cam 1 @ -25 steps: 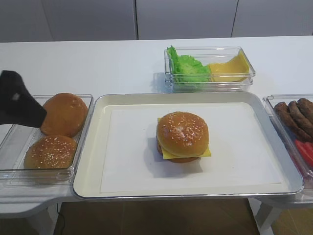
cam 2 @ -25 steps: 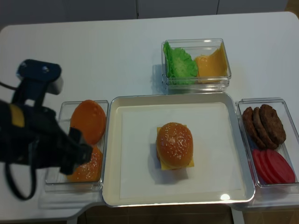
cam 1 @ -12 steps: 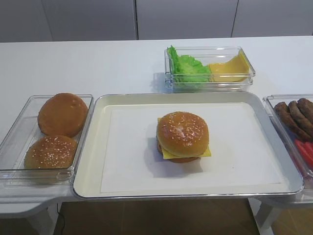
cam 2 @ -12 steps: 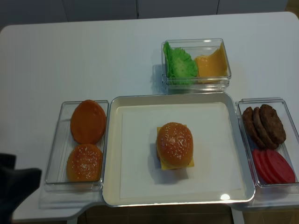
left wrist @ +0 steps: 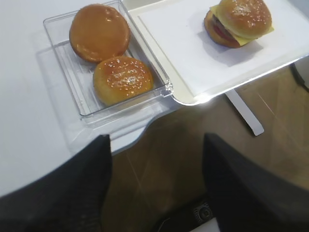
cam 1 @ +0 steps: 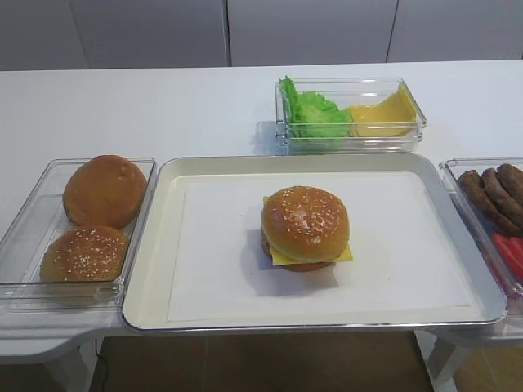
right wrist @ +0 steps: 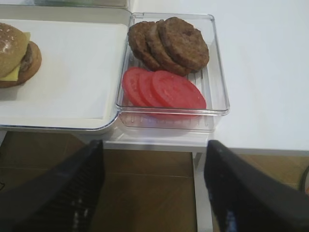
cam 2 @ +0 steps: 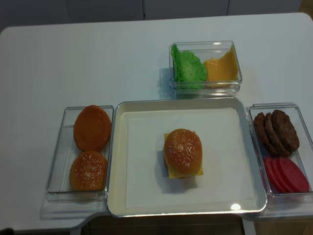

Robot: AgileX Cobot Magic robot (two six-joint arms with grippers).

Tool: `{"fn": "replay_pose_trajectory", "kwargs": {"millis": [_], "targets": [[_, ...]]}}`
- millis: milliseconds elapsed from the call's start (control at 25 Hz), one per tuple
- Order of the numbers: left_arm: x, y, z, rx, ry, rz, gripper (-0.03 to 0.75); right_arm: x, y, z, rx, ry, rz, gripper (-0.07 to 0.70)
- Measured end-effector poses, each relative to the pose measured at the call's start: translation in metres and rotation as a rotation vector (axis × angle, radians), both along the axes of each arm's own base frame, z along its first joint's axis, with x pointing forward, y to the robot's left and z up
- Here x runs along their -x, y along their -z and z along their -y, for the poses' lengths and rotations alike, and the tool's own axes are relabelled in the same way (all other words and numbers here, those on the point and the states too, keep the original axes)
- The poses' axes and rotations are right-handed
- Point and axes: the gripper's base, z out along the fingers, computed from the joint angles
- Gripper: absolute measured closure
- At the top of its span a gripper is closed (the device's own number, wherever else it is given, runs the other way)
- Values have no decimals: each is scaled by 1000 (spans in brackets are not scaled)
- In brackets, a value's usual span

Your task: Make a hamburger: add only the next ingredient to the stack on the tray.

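Observation:
The stack (cam 1: 305, 229) stands in the middle of the silver tray (cam 1: 161, 214), on its white paper. A sesame-seeded bun top (cam 2: 182, 150) caps it, with yellow cheese (cam 1: 283, 258) poking out underneath. The left wrist view shows the stack (left wrist: 239, 21) at top right. My left gripper (left wrist: 155, 140) hangs open over the floor, in front of the table's near left edge, with nothing between its fingers. My right gripper (right wrist: 154, 145) is open too, low in front of the near right edge. Neither gripper appears in the high views.
A clear box (cam 2: 57, 161) left of the tray holds a smooth bun (cam 2: 91, 127) and a second sesame bun (cam 2: 88, 170). Patties (cam 2: 277, 130) and tomato slices (cam 2: 286, 174) fill the right box. Lettuce (cam 2: 187, 64) and cheese slices (cam 2: 221, 68) sit in the far box.
The left arm, which hung over the bun box a second ago, has pulled back toward the near left and left both high views. The stack has not moved.

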Motion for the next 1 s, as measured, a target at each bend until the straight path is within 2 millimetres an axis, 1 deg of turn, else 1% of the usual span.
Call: {"fn": "replay_pose_trajectory", "kwargs": {"millis": [280,480,680,1000], "targets": [[23,35,-10,26,0,59,277,0,0,0,0,0,0,139],[32,59,-15,52,-2,120,277,0,0,0,0,0,0,139],[29,74,-18,28,-46,116,279,0,0,0,0,0,0,139],[23,84,-18,6,-65,103,281,0,0,0,0,0,0,139]]}}
